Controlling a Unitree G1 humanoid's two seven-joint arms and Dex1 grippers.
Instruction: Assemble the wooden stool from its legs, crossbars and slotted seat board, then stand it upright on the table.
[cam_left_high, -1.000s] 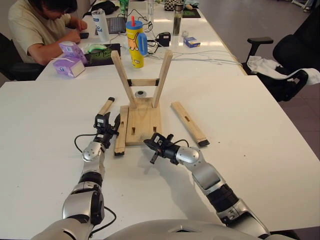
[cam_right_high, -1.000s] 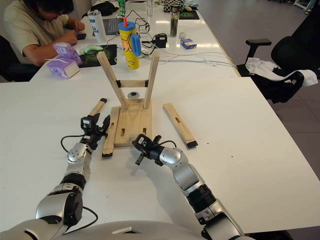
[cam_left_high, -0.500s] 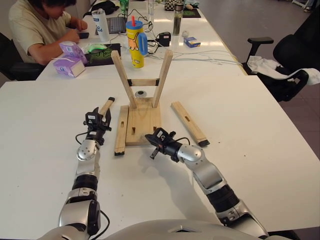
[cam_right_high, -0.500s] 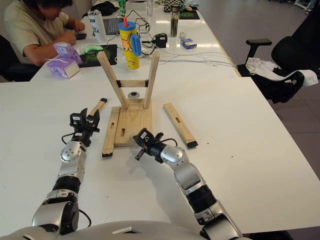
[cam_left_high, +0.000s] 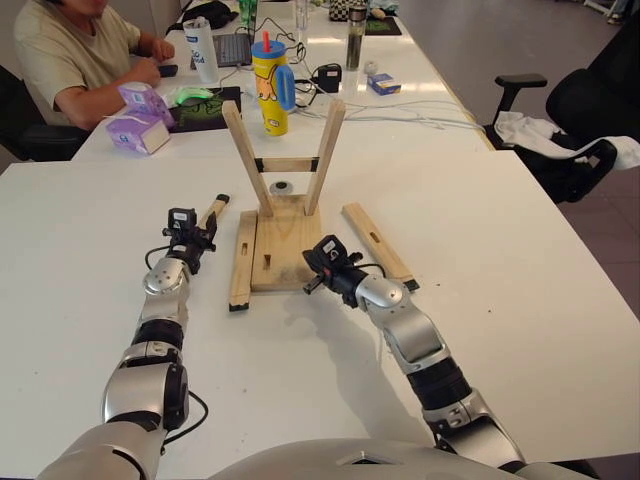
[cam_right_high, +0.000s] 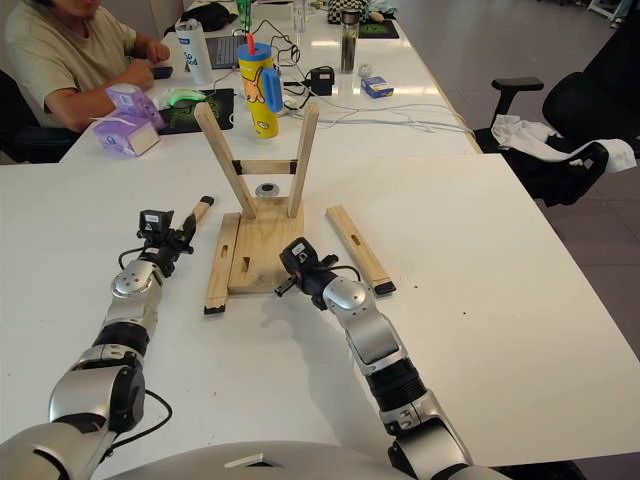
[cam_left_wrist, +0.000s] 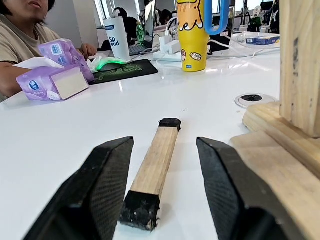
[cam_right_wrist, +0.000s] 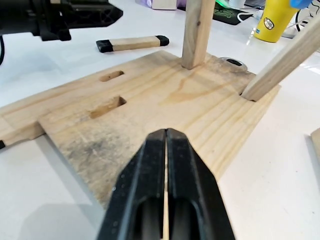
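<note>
The slotted seat board (cam_left_high: 285, 240) lies flat near the middle of the white table (cam_left_high: 500, 230), closer to the far edge than to the near one. 2 legs rise from its far end, the left leg (cam_left_high: 250, 160) and the right leg (cam_left_high: 325, 158), and they splay apart toward their tops. A short crossbar (cam_left_high: 288, 165) joins them partway up. 1 empty slot shows in the board's left half.

A loose leg (cam_left_high: 241, 262) lies flat along the board's left edge, touching it. Another loose leg (cam_left_high: 375, 245), with a slot in it, lies on the table just right of the board and slants toward the right edge.

A short loose crossbar with black ends (cam_left_wrist: 155, 165) lies left of the board, near its far left corner. The left gripper (cam_left_wrist: 164, 150) sits low over the table with its fingers (cam_left_wrist: 107, 175) apart, 1 on each side of that crossbar's near end, and neither touches it.

The right gripper (cam_right_wrist: 165, 137) is at the board's near edge with its 2 fingers pressed together and nothing between them. Its tips point across the board toward the standing legs. Whether they touch the wood cannot be told.

A round grommet (cam_left_high: 281, 186) is set in the table just behind the board, between the legs. A yellow cup (cam_left_high: 270, 85) and purple tissue packs (cam_left_high: 140, 120) stand on the next table beyond the far edge.
</note>
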